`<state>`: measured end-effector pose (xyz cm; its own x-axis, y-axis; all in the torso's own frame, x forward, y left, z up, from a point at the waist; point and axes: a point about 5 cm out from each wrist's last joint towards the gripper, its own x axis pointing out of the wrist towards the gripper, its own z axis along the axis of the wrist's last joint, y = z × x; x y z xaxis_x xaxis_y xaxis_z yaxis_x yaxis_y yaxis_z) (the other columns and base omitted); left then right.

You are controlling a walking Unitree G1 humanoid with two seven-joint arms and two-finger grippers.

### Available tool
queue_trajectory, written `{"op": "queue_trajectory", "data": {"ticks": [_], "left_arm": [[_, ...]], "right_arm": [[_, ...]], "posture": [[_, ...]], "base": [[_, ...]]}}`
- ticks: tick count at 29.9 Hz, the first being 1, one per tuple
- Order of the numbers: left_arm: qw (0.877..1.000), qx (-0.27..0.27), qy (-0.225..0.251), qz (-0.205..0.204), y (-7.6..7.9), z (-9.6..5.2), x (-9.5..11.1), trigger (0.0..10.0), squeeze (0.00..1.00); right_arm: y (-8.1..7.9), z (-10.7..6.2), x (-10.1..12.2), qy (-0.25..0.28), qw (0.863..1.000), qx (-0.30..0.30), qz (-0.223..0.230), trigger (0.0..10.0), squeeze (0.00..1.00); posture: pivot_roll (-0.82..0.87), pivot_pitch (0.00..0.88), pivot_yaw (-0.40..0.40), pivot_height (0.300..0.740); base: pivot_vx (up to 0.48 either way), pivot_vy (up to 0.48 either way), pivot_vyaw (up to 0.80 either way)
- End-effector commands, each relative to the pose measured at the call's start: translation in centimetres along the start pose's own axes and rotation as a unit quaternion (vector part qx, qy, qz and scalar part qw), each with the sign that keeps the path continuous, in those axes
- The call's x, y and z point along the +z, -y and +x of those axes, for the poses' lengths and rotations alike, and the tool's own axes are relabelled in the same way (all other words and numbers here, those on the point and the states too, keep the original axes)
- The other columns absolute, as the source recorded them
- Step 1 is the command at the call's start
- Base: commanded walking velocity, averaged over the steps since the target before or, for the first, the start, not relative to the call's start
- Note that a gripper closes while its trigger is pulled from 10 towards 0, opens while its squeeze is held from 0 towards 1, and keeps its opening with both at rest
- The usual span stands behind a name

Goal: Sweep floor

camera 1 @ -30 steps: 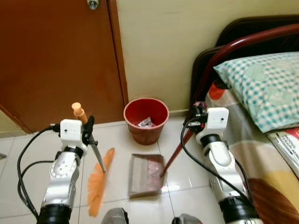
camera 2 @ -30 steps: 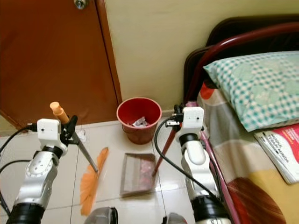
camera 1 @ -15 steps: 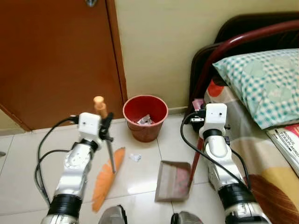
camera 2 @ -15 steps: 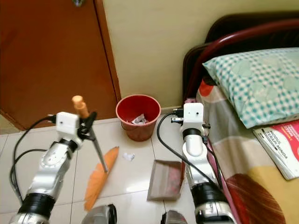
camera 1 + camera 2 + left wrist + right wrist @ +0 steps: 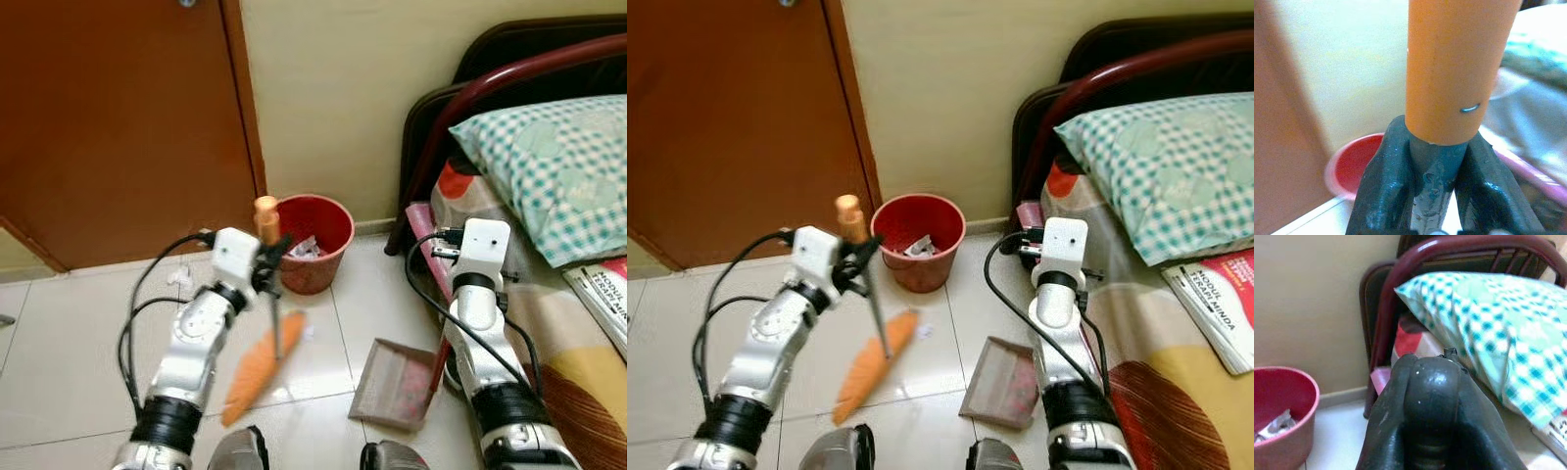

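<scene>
Mid-sweep, broom in one gripper and dustpan in the other

Left gripper [image 5: 1436, 196] is clamped on the broom [image 5: 260, 364], bristles on the tiles by the bin [image 5: 312, 238]. Right gripper [image 5: 1432, 431] grips the dustpan [image 5: 397, 384] handle. Next I'd guess: push scraps into the pan.

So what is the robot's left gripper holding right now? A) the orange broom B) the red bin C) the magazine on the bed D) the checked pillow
A: the left gripper is shut on the handle of the orange broom, whose bristles lie on the tiled floor in front of the red bin.
</scene>
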<state>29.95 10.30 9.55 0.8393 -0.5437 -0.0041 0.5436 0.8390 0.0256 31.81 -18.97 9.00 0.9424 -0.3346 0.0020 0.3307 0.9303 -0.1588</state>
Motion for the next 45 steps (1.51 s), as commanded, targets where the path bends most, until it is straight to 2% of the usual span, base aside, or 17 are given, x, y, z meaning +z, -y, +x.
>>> {"op": "queue_trajectory", "data": {"ticks": [1,3,4,6,9,14,16,18,19,20,21,22,26,31,38,43,45], "left_arm": [[0.998,-0.048,0.018,-0.035,1.8,0.4,0.4,10.0,0.00],[0.992,-0.107,0.019,-0.064,3.6,0.1,0.5,10.0,0.00],[0.992,-0.107,0.019,-0.064,3.6,0.1,0.5,10.0,0.00],[0.983,-0.160,0.015,-0.087,5.2,-0.6,0.6,10.0,0.00],[0.976,-0.191,0.012,-0.103,6.1,-1.1,0.9,10.0,0.00],[0.973,-0.180,0.035,-0.139,6.2,-0.7,2.1,10.0,0.00],[0.979,-0.111,0.054,-0.160,4.5,0.1,2.4,10.0,0.00],[0.987,-0.040,0.064,-0.142,2.1,0.4,2.3,10.0,0.00],[0.990,0.020,0.071,-0.120,-0.2,0.1,2.6,10.0,0.00],[0.990,0.020,0.071,-0.120,-0.2,0.1,2.6,10.0,0.00],[0.990,0.068,0.076,-0.102,-2.3,-0.4,2.9,10.0,0.00],[0.989,0.092,0.077,-0.088,-3.4,-0.7,3.0,10.0,0.00],[0.984,0.151,0.075,-0.056,-6.3,-2.3,3.2,10.0,0.00],[0.975,0.209,0.060,-0.042,-8.1,-4.6,2.0,10.0,0.00],[0.976,0.213,0.032,-0.028,-8.1,-5.7,0.5,10.0,0.00],[0.972,0.233,-0.006,0.009,-8.6,-7.6,-1.1,10.0,0.00],[0.965,0.258,-0.029,0.035,-9.2,-8.7,-1.7,10.0,0.00]], "right_arm": [[0.0,-0.1,-0.1,0.000,1.000,-0.008,0.006,10.0,0.00],[-0.5,-0.2,-0.2,0.000,1.000,-0.006,0.003,10.0,0.00],[-0.5,-0.2,-0.2,0.000,1.000,-0.006,0.003,10.0,0.00],[-1.0,-0.1,0.0,0.006,1.000,0.000,-0.004,10.0,0.00],[-1.2,0.0,0.0,0.003,1.000,0.000,-0.001,10.0,0.00],[-2.0,0.0,0.2,0.000,1.000,0.014,0.012,10.0,0.00],[-2.6,-0.1,0.4,0.004,0.999,0.036,0.023,10.0,0.00],[-3.0,-0.2,0.6,0.007,0.998,0.052,0.028,10.0,0.00],[-3.2,-0.2,0.7,0.010,0.998,0.061,0.028,10.0,0.00],[-3.2,-0.2,0.7,0.010,0.998,0.061,0.028,10.0,0.00],[-3.4,-0.3,0.6,0.009,0.997,0.073,0.033,10.0,0.00],[-3.5,-0.4,0.6,0.008,0.996,0.078,0.034,10.0,0.00],[-3.7,-0.6,0.3,0.006,0.995,0.091,0.037,10.0,0.00],[-3.7,-1.2,-0.4,-0.002,0.992,0.114,0.054,10.0,0.00],[-4.0,-1.4,0.0,0.007,0.987,0.137,0.081,10.0,0.00],[-3.9,-1.6,0.4,0.015,0.982,0.149,0.117,10.0,0.00],[-3.8,-1.5,0.9,0.017,0.979,0.149,0.138,10.0,0.00]], "posture": [[-0.01,0.187,0.019,0.740],[0.00,0.199,0.021,0.740],[0.00,0.199,0.021,0.740],[0.01,0.210,0.022,0.740],[0.01,0.214,0.020,0.740],[0.01,0.211,0.009,0.740],[0.00,0.200,-0.001,0.740],[-0.01,0.194,-0.006,0.740],[-0.01,0.186,-0.009,0.740],[-0.01,0.186,-0.009,0.740],[0.00,0.181,-0.011,0.740],[0.00,0.171,-0.010,0.740],[0.01,0.152,-0.008,0.740],[0.01,0.123,-0.002,0.740],[0.01,0.098,0.003,0.740],[0.02,0.067,0.014,0.740],[0.02,0.065,0.016,0.740]], "base": [[0.000,0.000,0.00],[0.000,0.000,0.00],[0.000,0.000,0.00],[0.000,0.000,0.00],[0.000,0.000,0.00],[0.000,0.000,0.00],[0.000,0.000,0.00],[0.000,0.000,0.00],[0.000,0.000,0.00],[0.000,0.000,0.00],[0.000,0.000,0.00],[0.000,0.000,0.00],[0.000,0.000,0.00],[0.000,0.000,0.00],[0.000,0.000,0.00],[0.000,0.000,0.00],[0.000,0.000,0.00]]}}
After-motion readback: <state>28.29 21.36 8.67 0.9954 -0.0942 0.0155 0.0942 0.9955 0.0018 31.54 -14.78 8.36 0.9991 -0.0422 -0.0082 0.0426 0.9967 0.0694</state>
